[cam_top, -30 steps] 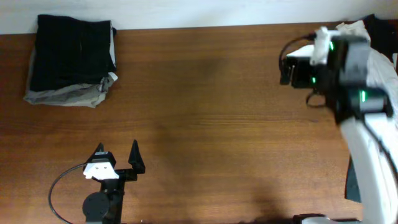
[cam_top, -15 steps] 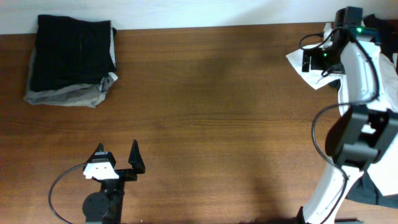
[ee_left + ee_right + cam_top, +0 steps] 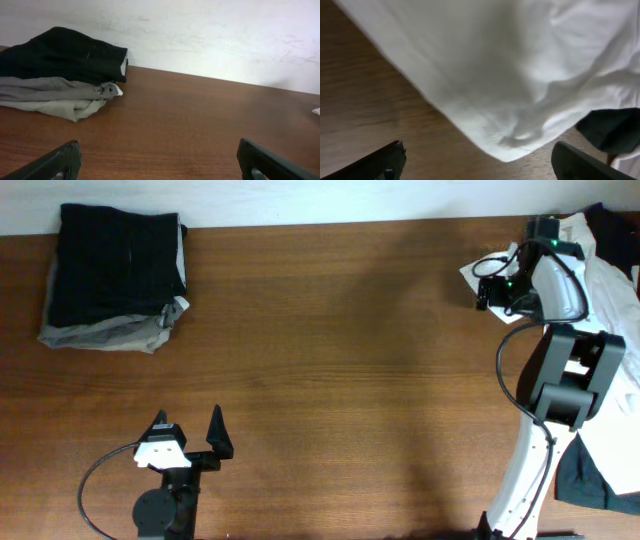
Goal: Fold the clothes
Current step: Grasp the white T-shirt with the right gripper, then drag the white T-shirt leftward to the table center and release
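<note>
— Listing item one, the white T-shirt (image 3: pixel 603 268) (image 3: pixel 520 65): where does it lie?
— At the far right corner of the table (image 3: pixel 350 380), wrinkled and heaped. One pointed corner of it reaches leftward onto the bare wood.
— Item two, the right gripper (image 3: pixel 487 288) (image 3: pixel 480 157)?
— It hangs over that same pointed corner of the shirt. Its fingers (image 3: pixel 387 160) stand wide apart with nothing held between them. Whether they touch the cloth cannot be told.
— Item three, the left gripper (image 3: pixel 188 425) (image 3: pixel 162 165)?
— It sits by the near edge of the table, left of the middle, and points toward the far edge. Its fingers (image 3: pixel 55 162) are spread just as wide and hold nothing. It is well apart from the shirt.
— Any other stock?
— A folded stack (image 3: pixel 115 275) (image 3: pixel 60 75) lies at the far left corner, with a black garment on top of a grey one. A dark cloth (image 3: pixel 607 131) lies just beside the shirt, partly under its edge.
</note>
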Motion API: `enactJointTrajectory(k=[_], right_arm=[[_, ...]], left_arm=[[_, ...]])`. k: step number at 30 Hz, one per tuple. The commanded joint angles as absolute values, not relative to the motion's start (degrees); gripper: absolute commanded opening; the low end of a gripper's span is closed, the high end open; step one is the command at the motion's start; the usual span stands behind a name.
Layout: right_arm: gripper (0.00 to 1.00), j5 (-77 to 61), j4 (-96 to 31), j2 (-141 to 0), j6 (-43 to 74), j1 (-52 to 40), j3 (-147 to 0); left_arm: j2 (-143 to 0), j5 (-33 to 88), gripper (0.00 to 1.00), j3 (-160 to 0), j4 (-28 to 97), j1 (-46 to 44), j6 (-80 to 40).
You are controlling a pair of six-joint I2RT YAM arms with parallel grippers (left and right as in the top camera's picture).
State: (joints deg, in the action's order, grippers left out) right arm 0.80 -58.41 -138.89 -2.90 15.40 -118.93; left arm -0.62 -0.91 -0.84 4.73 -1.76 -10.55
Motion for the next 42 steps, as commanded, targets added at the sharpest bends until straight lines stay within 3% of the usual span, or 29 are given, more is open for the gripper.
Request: enactJointTrajectory(k=[1,7,15,17,20,24,31,39,42], right_arm=[[0.94,0.60,-59.18,-140.14,-1.02,16.82,-119.90],[0.83,0.14,-59.16,-140.27,-1.02,16.84,-118.65],[0.79,-1.08,-59.05,-143.74,-0.97,16.84,-118.63],[0.67,-1.08,-58.65,-143.81,-0.97,16.84,-118.63],[0.37,-1.10,-58.17,-143.76,-0.95,16.84,-118.72],[0.04,-0.91,-58.30,-143.39,2.76,16.84,-119.70],[0.04,-0.89,-58.52,-133.29,3.92,13.32,-121.01],[0.04,-1.41,-62.52,-122.34,3.92,1.58,-121.01],[0.04,-13.15,-64.05,-121.89,3.92,-5.78,-120.99]], left_arm=[[-0.34,-1.30,0.99,-0.51,4.73,-1.72,-10.22],[-0.34,-1.30,0.99,-0.51,4.73,-1.72,-10.22],[-0.34,-1.30,0.99,-0.51,4.73,-1.72,-10.22],[-0.34,-1.30,0.99,-0.51,4.73,-1.72,-10.22],[-0.34,-1.30,0.99,-0.51,4.73,-1.72,-10.22],[-0.34,-1.30,0.99,-0.51,4.73,-1.72,-10.22],[-0.34,-1.30,0.99,-0.51,4.73,-1.72,-10.22],[-0.34,-1.30,0.99,-0.51,4.73,-1.72,-10.22],[-0.34,-1.30,0.99,-0.51,4.73,-1.72,-10.22]])
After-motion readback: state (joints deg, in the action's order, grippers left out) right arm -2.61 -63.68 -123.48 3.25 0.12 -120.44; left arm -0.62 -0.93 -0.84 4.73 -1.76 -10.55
